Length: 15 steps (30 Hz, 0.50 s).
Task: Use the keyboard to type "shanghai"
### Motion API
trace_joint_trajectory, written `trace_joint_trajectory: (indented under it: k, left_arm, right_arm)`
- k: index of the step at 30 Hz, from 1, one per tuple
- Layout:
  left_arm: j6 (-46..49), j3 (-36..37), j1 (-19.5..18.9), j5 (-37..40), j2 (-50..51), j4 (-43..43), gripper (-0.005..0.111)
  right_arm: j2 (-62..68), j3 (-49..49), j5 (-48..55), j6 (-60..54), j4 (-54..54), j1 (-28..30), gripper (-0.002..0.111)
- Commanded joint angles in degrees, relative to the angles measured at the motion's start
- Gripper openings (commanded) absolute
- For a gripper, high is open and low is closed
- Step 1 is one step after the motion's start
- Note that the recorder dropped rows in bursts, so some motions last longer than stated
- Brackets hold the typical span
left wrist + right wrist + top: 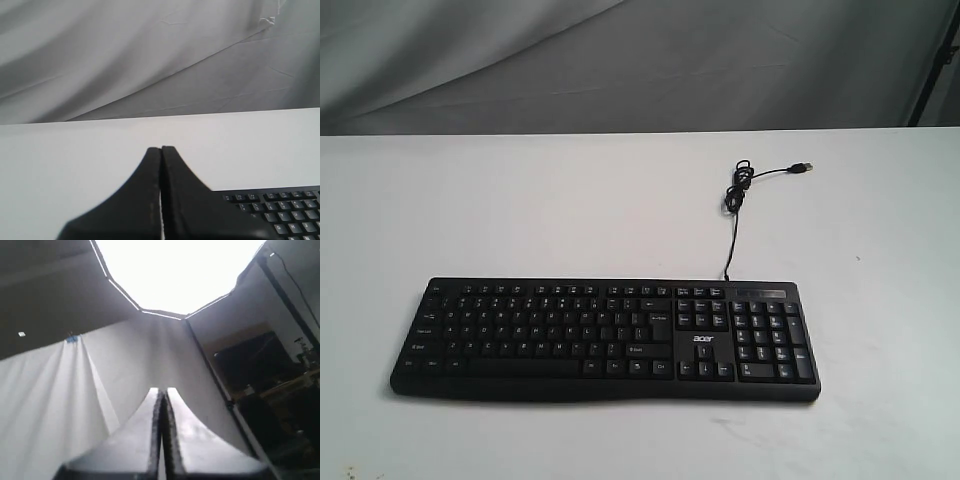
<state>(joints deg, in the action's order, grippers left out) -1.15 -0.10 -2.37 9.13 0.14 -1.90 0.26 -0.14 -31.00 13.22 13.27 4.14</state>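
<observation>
The long black keyboard [605, 340] lies flat on the white table near its front edge, number pad on the right, white logo beside the arrow keys. Its thin black cable [732, 215] runs back to a loose USB plug. No arm shows in the exterior view. In the left wrist view my left gripper [161, 148] is shut and empty, above the table, with a corner of the keyboard [280, 210] beside it. My right gripper [161, 389] is shut with nothing in it and points up at the curtain and ceiling; the keyboard is out of that view.
The white table [520, 200] stretches back to a grey draped curtain [620, 60]. The USB plug [804, 167] rests on the table behind the keyboard. A dark stand [938, 60] rises at the far right edge.
</observation>
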Motion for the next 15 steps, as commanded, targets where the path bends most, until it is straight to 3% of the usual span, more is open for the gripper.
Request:
trace_joint_trajectory:
  k: [1, 8, 13, 14, 15]
  left_arm:
    - [-0.2, 0.1, 0.4, -0.3, -0.1, 0.1, 0.000]
    - [-0.2, 0.1, 0.4, -0.3, -0.1, 0.1, 0.000]
    - [-0.2, 0.1, 0.4, -0.3, -0.1, 0.1, 0.000]
    - [-0.2, 0.1, 0.4, -0.3, -0.1, 0.1, 0.000]
    - [-0.2, 0.1, 0.4, -0.3, -0.1, 0.1, 0.000]
  right_arm:
    - [-0.3, -0.6, -0.9, 12.7, -7.0, 0.5, 0.000]
    - [10.0, -15.1, 4.7, 30.5, -31.4, 0.5, 0.000]
    - [31.9, -35.5, 4.7, 49.3, -62.0, 0.5, 0.000]
    - [39.0, -42.0, 4.5, 59.4, -76.8, 0.5, 0.000]
    - [42.7, -45.3, 4.2, 65.2, -83.6, 0.5, 0.000]
